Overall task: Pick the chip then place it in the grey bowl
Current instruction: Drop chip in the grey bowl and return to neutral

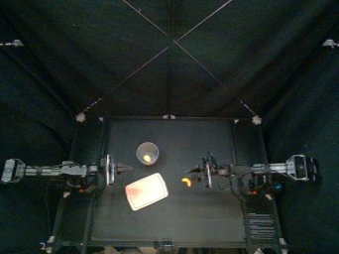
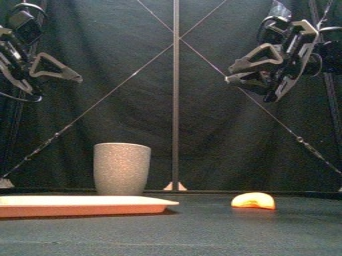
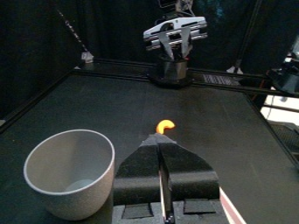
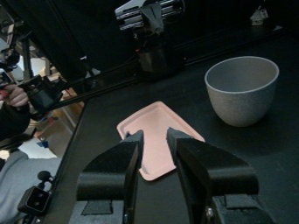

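In the front view, the flat pink tray [image 2: 80,205] lies nearest, along the lower left of the frame, on the black table [image 2: 201,225]. The chip [image 2: 253,201], a small curved orange-yellow piece, rests on the table at the lower right, clear of the tray and free of either gripper. A little farther back, left of centre, the grey speckled cup [image 2: 122,167] stands upright behind the tray. From above, the chip sits just right of the frame's middle, near the tray's right corner but not touching it, and the cup is above the tray in the picture. Both arms hang high over the table, one at each upper corner of the front view. The left gripper [image 3: 163,142] is clenched on nothing, its jaws pressed together with only a thin seam between them, and past its tips the chip lies on bare table beside the cup. The right gripper [image 4: 155,134] is released, and the tray shows through the narrow gap between its jaws.
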